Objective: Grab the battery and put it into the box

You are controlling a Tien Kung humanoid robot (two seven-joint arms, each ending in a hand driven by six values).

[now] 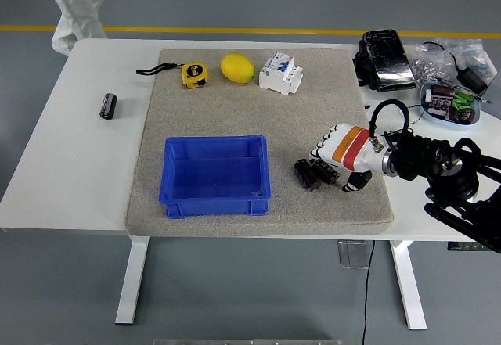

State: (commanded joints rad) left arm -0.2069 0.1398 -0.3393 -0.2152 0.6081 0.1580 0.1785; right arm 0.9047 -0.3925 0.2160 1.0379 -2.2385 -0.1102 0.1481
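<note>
Two black cylindrical batteries (pixel 315 174) lie side by side on the grey mat (pixel 313 118), just right of the blue box (pixel 217 175), which has nothing in it. My right hand (pixel 335 161), white with an orange band, hovers right beside them. Its fingers (pixel 322 145) are relaxed and hold nothing, and the thumb points down at the mat. A third black battery (pixel 108 105) lies on the bare white table (pixel 70 181) at the far left. No left arm shows.
Along the mat's far edge sit a yellow tape measure (pixel 193 73), a lemon (pixel 237 68) and a white circuit breaker (pixel 280 72). A black device (pixel 385 59) and a dish of small parts (pixel 450 102) stand at the right. A person's white-clad legs (pixel 74 1) show at the top left.
</note>
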